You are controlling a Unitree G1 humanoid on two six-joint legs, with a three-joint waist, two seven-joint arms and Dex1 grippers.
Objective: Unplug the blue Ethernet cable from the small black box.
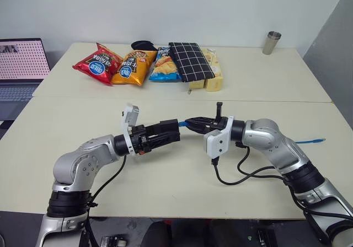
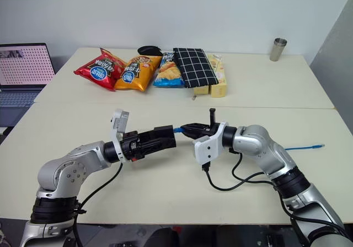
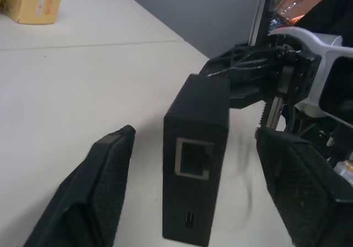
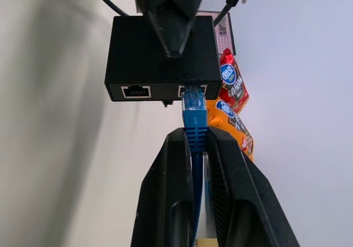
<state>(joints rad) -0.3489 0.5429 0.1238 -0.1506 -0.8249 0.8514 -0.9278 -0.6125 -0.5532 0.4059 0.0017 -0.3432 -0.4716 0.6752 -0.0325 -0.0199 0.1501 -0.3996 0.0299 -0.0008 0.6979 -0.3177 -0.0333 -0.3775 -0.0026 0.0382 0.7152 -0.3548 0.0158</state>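
Right wrist view shows the right tool (image 4: 193,148) clamped narrowly on the blue Ethernet cable (image 4: 194,127) just behind its plug, which sits in one port of the small black box (image 4: 160,51); a second port beside it is empty. The cable's long axis runs straight along the tool's fingers into the box, so the pull-out line, as I judge it, is back along that tool, away from the box.

In the left wrist view the box hangs upright between the left tool's (image 3: 204,186) fingers (image 3: 102,186), with gaps on both sides: that tool is partly open around the box, not visibly gripping it.

From the head cameras, both arms meet above the middle of the tabletop (image 1: 165,192), roughly level, left tool (image 1: 171,132) pointing right, right tool (image 1: 193,124) pointing left, nearly tip to tip. The cable's far end lies on the tabletop well to the right.

The box probably needs a firm hold before pulling.
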